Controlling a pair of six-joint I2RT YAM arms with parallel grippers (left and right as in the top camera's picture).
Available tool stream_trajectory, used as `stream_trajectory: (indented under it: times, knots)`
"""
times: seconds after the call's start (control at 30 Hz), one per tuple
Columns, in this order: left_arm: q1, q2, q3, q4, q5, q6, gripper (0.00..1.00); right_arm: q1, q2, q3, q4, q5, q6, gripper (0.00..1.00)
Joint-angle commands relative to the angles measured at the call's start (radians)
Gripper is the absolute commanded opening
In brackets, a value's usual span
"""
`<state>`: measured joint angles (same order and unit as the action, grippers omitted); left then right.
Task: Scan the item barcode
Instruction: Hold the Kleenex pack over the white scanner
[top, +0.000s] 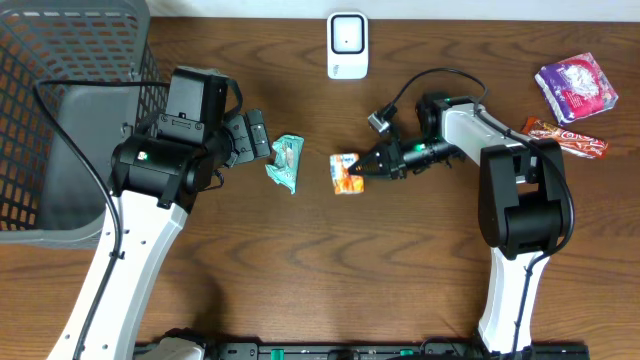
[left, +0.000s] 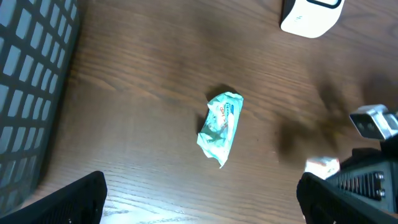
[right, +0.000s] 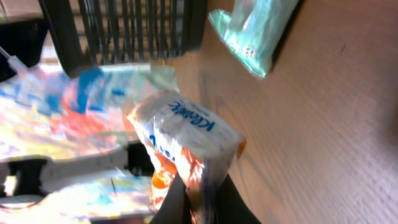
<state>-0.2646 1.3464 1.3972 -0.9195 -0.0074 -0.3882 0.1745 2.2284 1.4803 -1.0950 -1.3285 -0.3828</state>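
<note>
An orange and white tissue packet (top: 346, 172) (right: 186, 140) hangs at mid-table, pinched by its edge in my shut right gripper (top: 366, 168) (right: 200, 202). The white barcode scanner (top: 347, 45) (left: 310, 15) stands at the table's far edge, well beyond the packet. A crumpled teal packet (top: 287, 161) (left: 219, 124) (right: 255, 28) lies flat on the wood to the left of the held one. My left gripper (top: 260, 134) (left: 202, 202) hovers just left of the teal packet, its fingers (left: 71, 202) wide open with nothing between them.
A grey mesh basket (top: 60, 110) fills the left end of the table. At the far right lie a purple packet (top: 577, 86) and a red-brown bar wrapper (top: 566, 138). The right arm's cable (top: 420, 85) loops above the gripper.
</note>
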Motion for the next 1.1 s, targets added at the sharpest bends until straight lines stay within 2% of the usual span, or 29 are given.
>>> stream_trajectory:
  times: [0.0,0.07,0.17,0.27,0.33,0.47,0.77,0.9,1.07]
  knots:
    - [0.000,0.000,0.000,-0.003,-0.020,0.009,0.98,0.005,0.016,-0.003,-0.080,0.060,-0.282,0.01]
    - [0.000,0.000,0.000,-0.003,-0.020,0.009,0.98,0.008,0.016,-0.003,-0.132,0.084,-0.339,0.01]
    - [0.000,0.000,0.000,-0.003,-0.020,0.009,0.98,0.007,0.012,0.003,-0.142,0.103,-0.305,0.01]
    - [0.000,0.000,0.000,-0.003,-0.020,0.009,0.98,0.002,0.010,0.035,-0.119,0.110,-0.182,0.01]
    - [0.000,0.000,0.000,-0.003,-0.020,0.009,0.98,0.002,0.008,0.100,-0.093,0.192,-0.008,0.01]
    - [0.000,0.000,0.000,-0.003,-0.020,0.009,0.98,0.013,0.006,0.250,-0.081,0.571,0.314,0.01]
    - [0.000,0.000,0.000,-0.003,-0.020,0.009,0.98,0.090,-0.009,0.565,-0.140,1.223,0.656,0.01]
    - [0.000,0.000,0.000,-0.003,-0.020,0.009,0.98,0.138,-0.009,0.636,-0.100,1.507,0.686,0.01]
    - [0.000,0.000,0.000,-0.003,-0.020,0.009,0.98,0.203,-0.007,0.637,0.064,1.770,0.653,0.01]
